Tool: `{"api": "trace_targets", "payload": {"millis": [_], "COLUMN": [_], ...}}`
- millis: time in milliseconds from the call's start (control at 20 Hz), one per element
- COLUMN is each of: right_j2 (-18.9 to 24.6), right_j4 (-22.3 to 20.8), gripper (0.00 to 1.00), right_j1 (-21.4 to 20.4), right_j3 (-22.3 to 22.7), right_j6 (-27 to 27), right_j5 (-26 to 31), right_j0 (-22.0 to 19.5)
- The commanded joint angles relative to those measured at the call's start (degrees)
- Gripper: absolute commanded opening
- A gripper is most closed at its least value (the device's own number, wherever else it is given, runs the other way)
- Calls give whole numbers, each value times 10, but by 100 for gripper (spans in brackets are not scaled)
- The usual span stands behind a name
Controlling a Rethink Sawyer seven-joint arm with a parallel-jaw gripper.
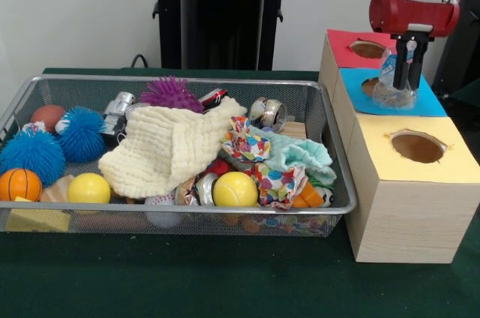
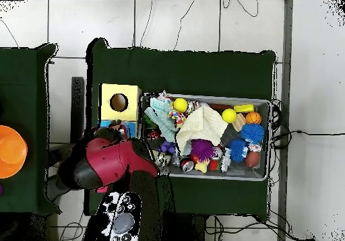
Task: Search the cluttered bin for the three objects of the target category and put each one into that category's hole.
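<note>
The pincer (image 1: 406,70) is closed on a crumpled clear plastic bottle (image 1: 392,82) just above the blue box (image 1: 427,100), beside the wire bin (image 1: 330,149).

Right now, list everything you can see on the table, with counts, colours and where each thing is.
Wire bin: one, silver, on the green table.
Spiky balls: two blue at the bin's left in the front view, one purple at the back.
Smooth balls: two yellow at the front, one orange basketball front left.
Cloths: one cream in the middle, one mint.
Patterned paper: two crumpled pieces.
Crushed cans: silver, at least two, along the back.
Boxes with holes: yellow, blue, red, beside the bin.
Gripper: one, holding a clear plastic item over the blue box.
</note>
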Motion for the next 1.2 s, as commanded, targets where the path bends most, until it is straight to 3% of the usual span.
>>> {"api": "trace_targets", "payload": {"millis": [50, 600, 1200], "right_j2": [-5, -24, -30], "right_j4": [26, 28, 36], "gripper": [0, 0, 0], "right_j1": [28, 43, 56], "right_j3": [38, 64, 71], "right_j6": [105, 114, 112], "right_j5": [22, -24, -34], "right_j0": [4, 21, 25]}}
